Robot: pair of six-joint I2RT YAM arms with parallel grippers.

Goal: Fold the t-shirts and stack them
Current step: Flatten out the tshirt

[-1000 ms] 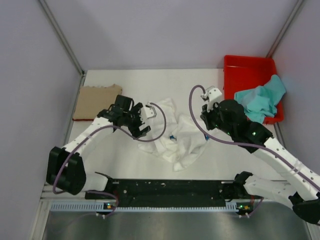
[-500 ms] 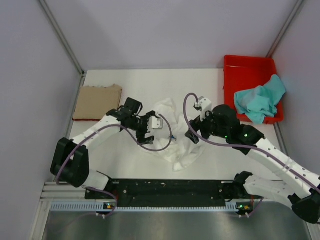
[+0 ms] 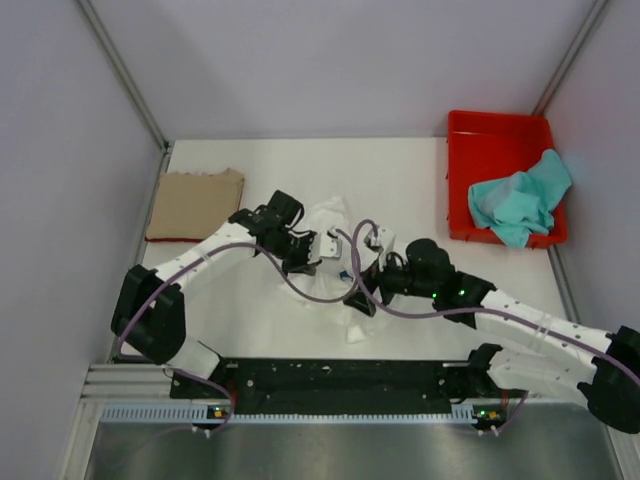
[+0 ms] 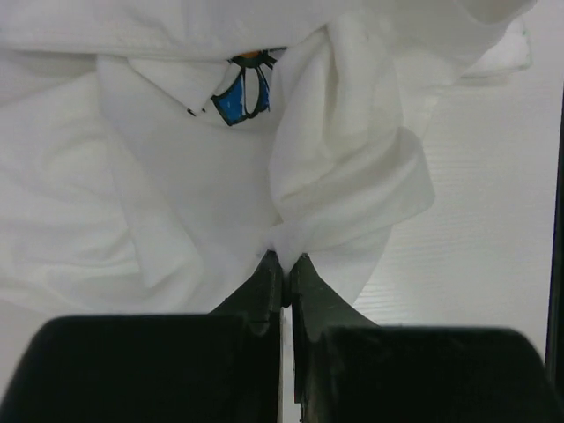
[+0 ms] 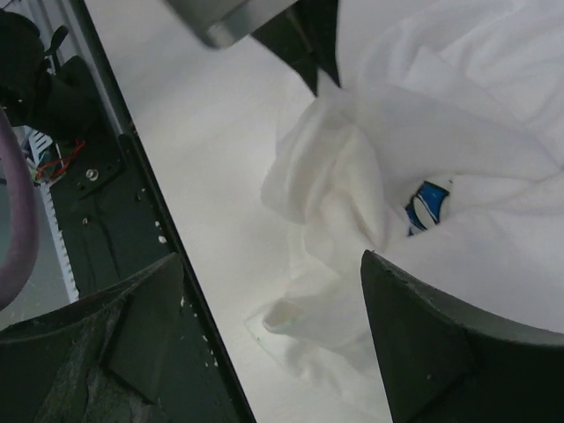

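Observation:
The white t-shirt (image 3: pixel 335 222) lies crumpled mid-table, a bit of its blue print (image 4: pixel 240 95) showing between folds. My left gripper (image 4: pixel 284 257) is shut on a raised fold of this white cloth; the top view has it (image 3: pixel 322 262) over the shirt's left part. My right gripper (image 5: pixel 273 257) hangs open over the shirt's near edge (image 5: pixel 317 308), nothing between its fingers, and sits (image 3: pixel 357 298) just right of the left one. The tan t-shirt (image 3: pixel 195 203) lies folded flat at the back left. The teal t-shirt (image 3: pixel 520 200) is bunched in the red bin.
The red bin (image 3: pixel 500 128) stands at the back right corner of the table. A black rail (image 3: pixel 330 375) with the arm bases runs along the near edge, close below the right gripper. Grey walls close in the table's back and sides.
My left gripper slid right onto the white shirt and shut on a fold. The right arm swung left and toward the near edge, and its jaws opened.

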